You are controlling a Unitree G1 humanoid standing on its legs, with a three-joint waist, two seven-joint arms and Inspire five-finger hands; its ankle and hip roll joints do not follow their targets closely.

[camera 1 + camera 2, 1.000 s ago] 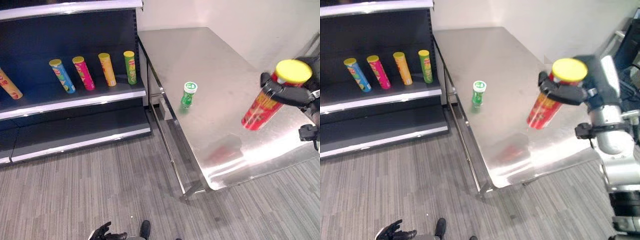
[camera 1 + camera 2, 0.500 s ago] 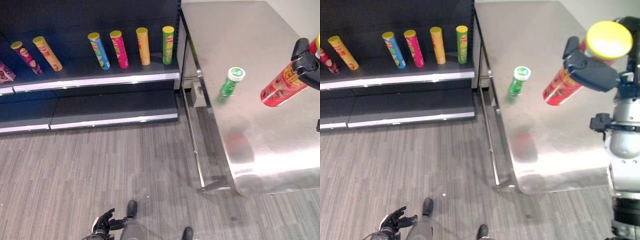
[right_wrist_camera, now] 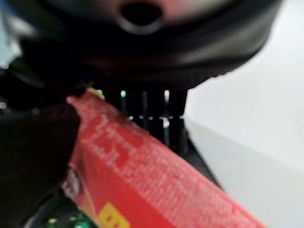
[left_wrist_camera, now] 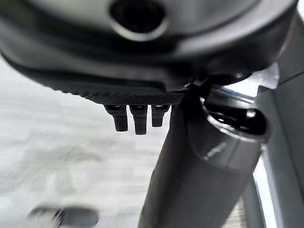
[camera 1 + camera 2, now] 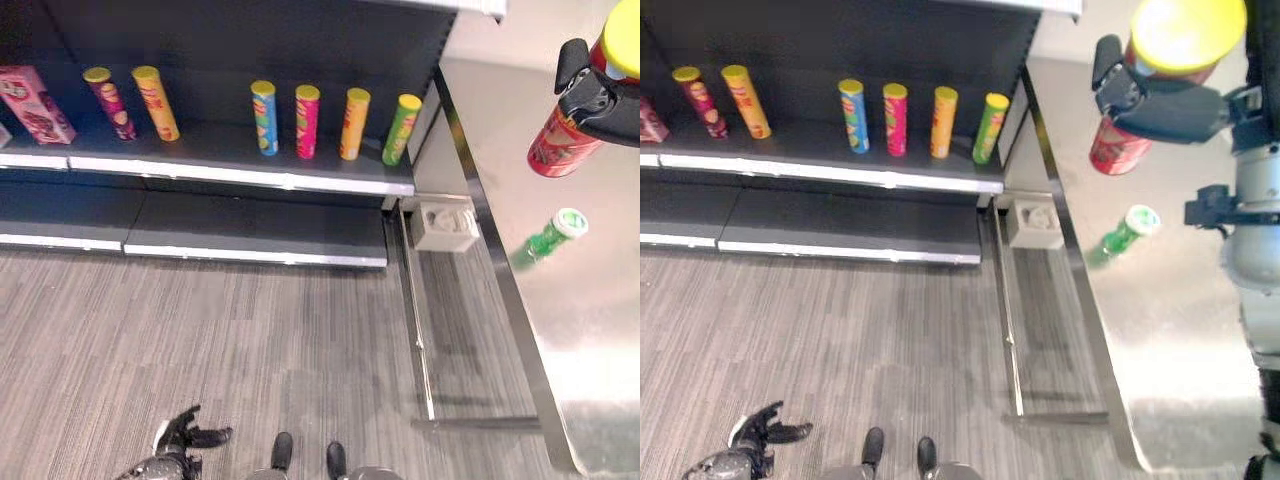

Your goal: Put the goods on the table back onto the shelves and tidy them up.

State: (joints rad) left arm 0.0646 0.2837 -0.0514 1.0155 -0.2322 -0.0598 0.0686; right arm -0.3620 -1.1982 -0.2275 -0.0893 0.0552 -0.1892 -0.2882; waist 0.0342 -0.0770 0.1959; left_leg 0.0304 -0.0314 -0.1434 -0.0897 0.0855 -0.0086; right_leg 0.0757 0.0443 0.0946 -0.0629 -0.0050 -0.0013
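Observation:
My right hand [image 5: 1165,100] is shut on a red tube can with a yellow lid [image 5: 1116,150], held in the air above the steel table [image 5: 1185,330]; the red tube can [image 3: 156,180] also shows close up in the right wrist view. A small green bottle with a white cap [image 5: 1122,232] stands on the table near its left edge. My left hand [image 5: 180,440] hangs low over the floor with its fingers spread open. On the dark shelf [image 5: 250,170] stand several tube cans: maroon [image 5: 106,102], orange [image 5: 158,102], blue [image 5: 264,117], pink [image 5: 305,120], another orange [image 5: 352,123] and green [image 5: 401,129].
A pink box [image 5: 35,103] stands at the shelf's left end. A lower shelf board [image 5: 200,235] lies bare beneath. A small grey box [image 5: 444,226] sits between shelf and table. Grey striped floor [image 5: 200,340] spreads in front.
The camera has swung left, so shelf and table shifted right in view. The right hand keeps hold of the red can, now higher in the view. The left hand's fingers have stayed spread.

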